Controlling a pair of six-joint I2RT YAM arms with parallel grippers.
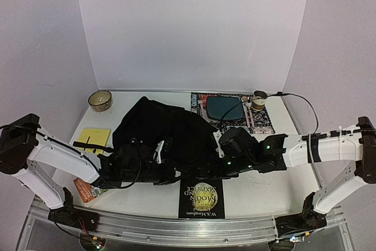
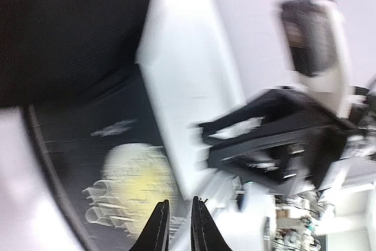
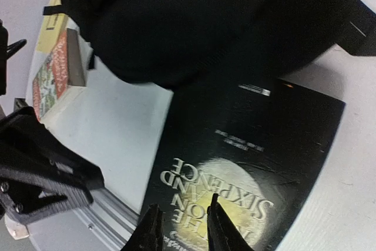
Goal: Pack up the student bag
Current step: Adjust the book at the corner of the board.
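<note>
Bag (image 1: 161, 127) is lying in the middle of the table (image 1: 276, 186), soft, black and crumpled (a strap (image 1: 91, 145) is showing at its left side). Its long axis is running roughly left to right; where its top is pointing I cannot tell. Its near edge is covering the far part of a black book (image 1: 201, 199). Both arms are reaching in low from the sides, with wrists meeting at this near edge. Here the left gripper (image 2: 179, 204) is nearly pressed together, only a thin gap showing, pinching nothing. Over the book cover the right gripper (image 3: 184, 204) is hovering, fingers somewhat spread, also pinching nothing.
</note>
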